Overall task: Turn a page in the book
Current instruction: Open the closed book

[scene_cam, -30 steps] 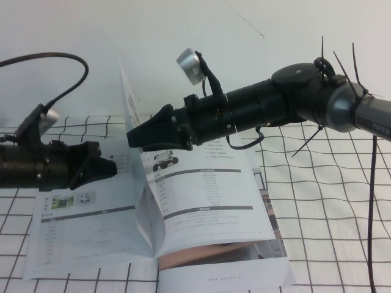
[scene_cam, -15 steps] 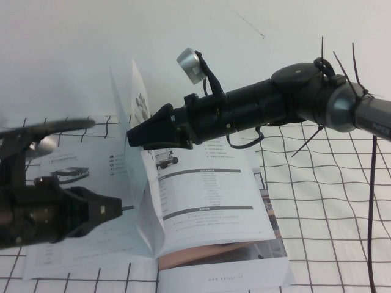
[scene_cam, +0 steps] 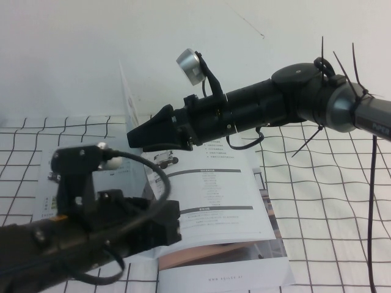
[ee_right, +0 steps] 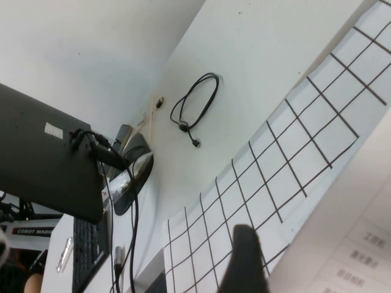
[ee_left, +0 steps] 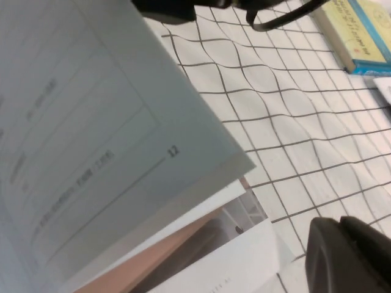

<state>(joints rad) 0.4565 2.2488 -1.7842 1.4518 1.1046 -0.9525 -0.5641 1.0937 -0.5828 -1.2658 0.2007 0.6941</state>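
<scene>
Right gripper (scene_cam: 131, 138) is hanging over the open book (scene_cam: 214, 207) with its jaws as wide as they seem to go, gripping nothing. The page (scene_cam: 135, 155) stands nearly upright right at its tip, touching or just beside it; hard to call which.

That page looks like thin glossy paper: light, floppy, slippery. My guess is it'll flop either way if nudged, and pinching hard near the spine would crease it. Better spot to take it would be the free outer edge, up near the top corner just above the claw's tip, or simply push it over flat from the side the claw is on.

Below the claw, the right-hand sheet lies flat with grey bars and fine print. On the far side of the standing page from the claw, low and close to the camera, the left gripper (scene_cam: 165, 226) has swung in over the left half of the book. It's closed.

What the views add: the high view is the only one showing both arms and the upright leaf together. Left wrist view looks down onto a printed sheet (ee_left: 91, 140), shows a reddish-brown sheet edge (ee_left: 177, 250) beneath it and a yellow-and-blue book (ee_left: 360, 30) further out on the checked cloth (ee_left: 275, 110). Right wrist view mostly shows a black cable (ee_right: 195, 107), a laptop (ee_right: 49, 159) and one dark fingertip (ee_right: 244, 256).
</scene>
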